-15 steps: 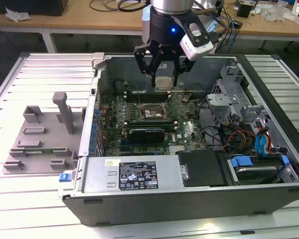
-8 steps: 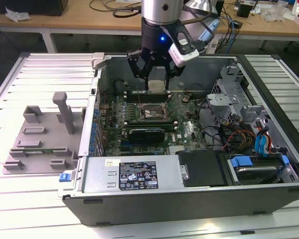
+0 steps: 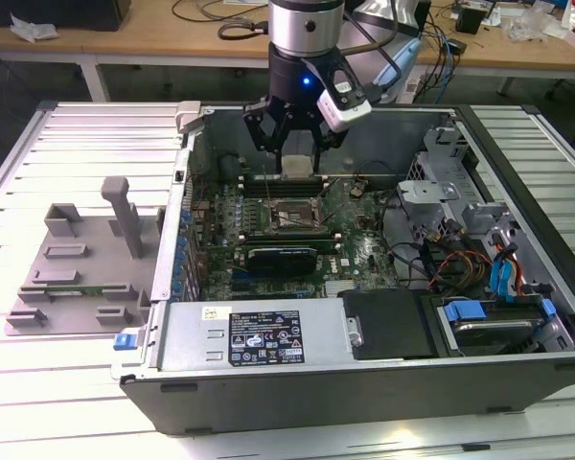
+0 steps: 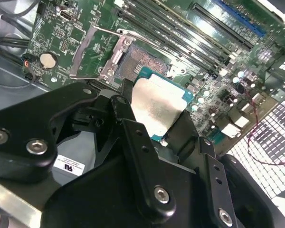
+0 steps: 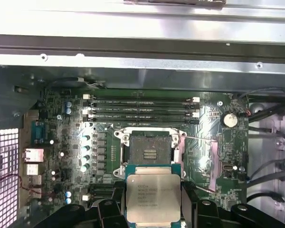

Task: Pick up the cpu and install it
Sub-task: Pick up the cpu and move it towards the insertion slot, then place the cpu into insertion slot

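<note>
One cpu (image 5: 153, 194) sits clamped in the pincer (image 3: 295, 156); both hang near the open socket (image 5: 149, 151).

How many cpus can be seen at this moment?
1. The cpu sits in the gripper, above the motherboard near the open socket, which holds no chip. Others could be hidden elsewhere in the case.

cpu (image 5: 153, 192) in end effector (image 3: 295, 153) hangs near open bare socket (image 5: 149, 153); load frame (image 4: 92, 54) flipped aside; memory slots (image 5: 140, 108) alongside.
</note>
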Robot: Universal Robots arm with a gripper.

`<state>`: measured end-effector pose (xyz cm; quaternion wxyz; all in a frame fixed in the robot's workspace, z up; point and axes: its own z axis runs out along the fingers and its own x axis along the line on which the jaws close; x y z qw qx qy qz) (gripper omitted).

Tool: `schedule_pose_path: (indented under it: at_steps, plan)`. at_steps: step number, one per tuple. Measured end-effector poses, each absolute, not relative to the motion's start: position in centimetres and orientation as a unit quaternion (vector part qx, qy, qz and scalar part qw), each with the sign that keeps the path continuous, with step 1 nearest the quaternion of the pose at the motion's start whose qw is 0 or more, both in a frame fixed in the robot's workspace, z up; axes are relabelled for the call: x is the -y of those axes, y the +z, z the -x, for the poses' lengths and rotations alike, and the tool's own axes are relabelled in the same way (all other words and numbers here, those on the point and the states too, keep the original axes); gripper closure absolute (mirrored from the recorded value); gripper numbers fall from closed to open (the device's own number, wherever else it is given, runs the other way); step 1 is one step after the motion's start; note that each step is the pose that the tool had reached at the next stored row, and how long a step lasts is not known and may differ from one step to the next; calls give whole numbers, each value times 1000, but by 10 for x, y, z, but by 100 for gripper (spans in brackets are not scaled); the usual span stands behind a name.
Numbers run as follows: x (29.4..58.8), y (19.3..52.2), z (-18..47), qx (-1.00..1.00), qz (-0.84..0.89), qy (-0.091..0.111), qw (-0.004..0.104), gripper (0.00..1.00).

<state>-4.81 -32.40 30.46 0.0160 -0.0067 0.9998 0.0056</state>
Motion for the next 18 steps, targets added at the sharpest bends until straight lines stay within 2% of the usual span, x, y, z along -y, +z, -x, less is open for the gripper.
schedule_pose_path:
  at_steps: [18]
  plan:
    - [323, 301, 48, -1000, 7, 5, 16, 45]
